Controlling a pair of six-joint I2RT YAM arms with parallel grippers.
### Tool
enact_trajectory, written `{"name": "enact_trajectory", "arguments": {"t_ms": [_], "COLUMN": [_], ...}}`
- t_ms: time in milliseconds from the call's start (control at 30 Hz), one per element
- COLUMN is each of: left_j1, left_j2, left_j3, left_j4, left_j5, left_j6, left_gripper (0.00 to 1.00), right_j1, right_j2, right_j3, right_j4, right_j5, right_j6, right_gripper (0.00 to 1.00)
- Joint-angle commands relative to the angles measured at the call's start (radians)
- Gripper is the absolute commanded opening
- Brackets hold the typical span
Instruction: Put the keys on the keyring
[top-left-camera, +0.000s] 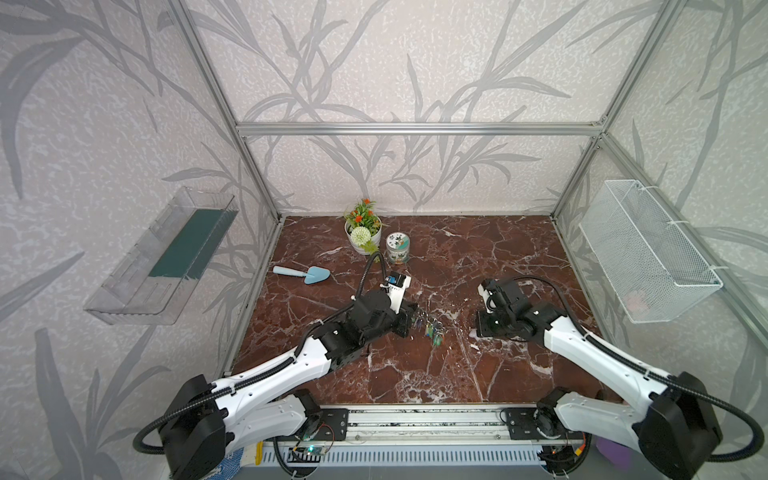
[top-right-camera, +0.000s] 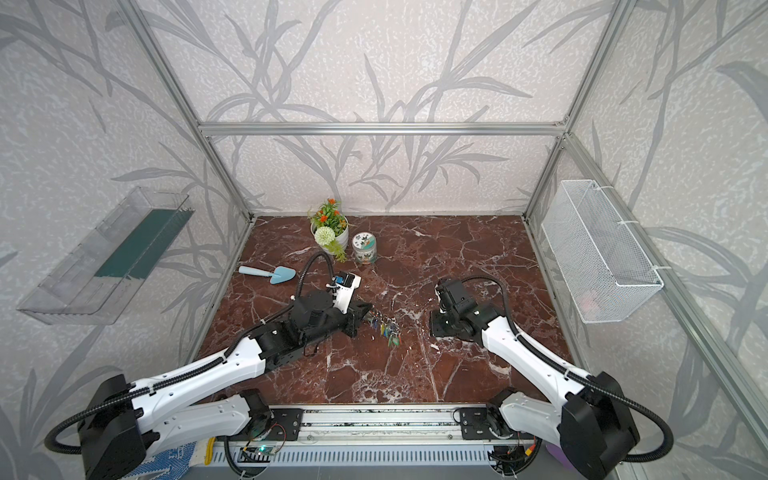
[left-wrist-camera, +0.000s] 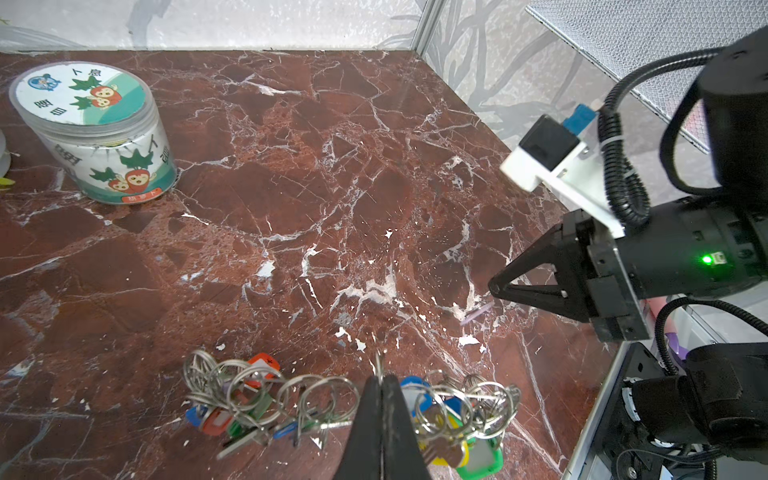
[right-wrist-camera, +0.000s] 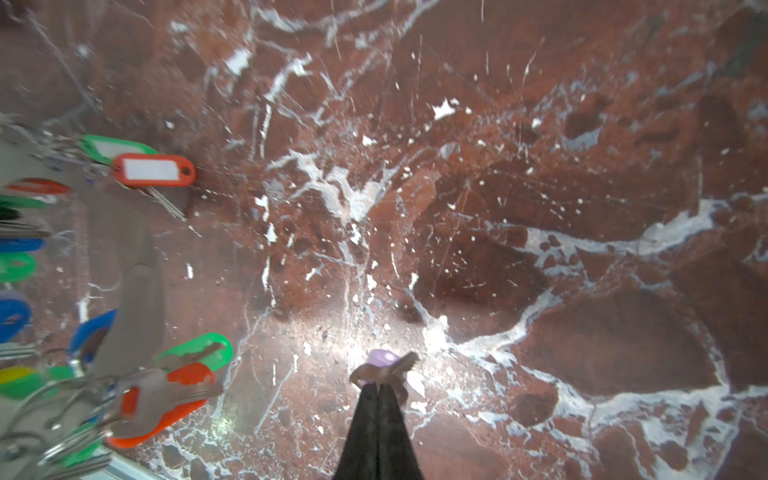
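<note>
The keyring (left-wrist-camera: 266, 399) is a grey metal plate hung with many small rings and coloured tags. It shows in both top views at mid-table (top-left-camera: 430, 326) (top-right-camera: 384, 326). My left gripper (left-wrist-camera: 381, 380) is shut on the plate's thin edge, with rings spread to either side of the fingers. The keys (right-wrist-camera: 384, 361), a small ring with a pale lilac tag, sit pinched at the tip of my right gripper (right-wrist-camera: 379, 384), which is shut on them just above the marble. In the right wrist view the keyring's plate (right-wrist-camera: 129, 266) lies off to one side, blurred. My right gripper (top-left-camera: 477, 331) stands a short way right of the keyring.
A carrot-labelled jar (top-left-camera: 397, 248), a flower pot (top-left-camera: 363, 232) and a blue trowel (top-left-camera: 303, 273) stand at the back left of the marble table (top-left-camera: 478, 257). A wire basket (top-left-camera: 648, 253) hangs on the right wall, a clear shelf (top-left-camera: 162, 253) on the left wall.
</note>
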Motion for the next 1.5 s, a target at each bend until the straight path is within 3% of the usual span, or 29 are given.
{"name": "enact_trajectory", "arguments": {"t_ms": [0, 433, 933, 1233, 1467], "left_j1": [-0.002, -0.003, -0.021, -0.029, -0.029], "left_j2": [-0.010, -0.009, -0.006, -0.046, -0.064], "left_j3": [0.029, 0.041, 0.041, 0.006, -0.010], "left_j4": [0.074, 0.097, 0.168, 0.139, 0.132], "left_j5": [0.011, 0.049, 0.087, 0.027, 0.008], "left_j6": [-0.001, 0.018, 0.066, 0.065, 0.064], "left_gripper": [0.00, 0.00, 0.00, 0.00, 0.00], "right_j1": [-0.004, -0.004, -0.004, -0.004, -0.003], "right_j2": [-0.110, -0.439, -0.420, -0.424, -0.233], "right_j3": [-0.061, -0.219, -0.374, -0.323, -0.306], "right_j4": [0.184, 0.594, 1.085, 0.706, 0.720], "right_j5": [0.002, -0.111, -0.342, -0.103, 0.010], "right_j6": [0.008, 0.024, 0.124, -0.007, -0.030], "right_gripper": [0.00, 0.00, 0.00, 0.00, 0.00]}}
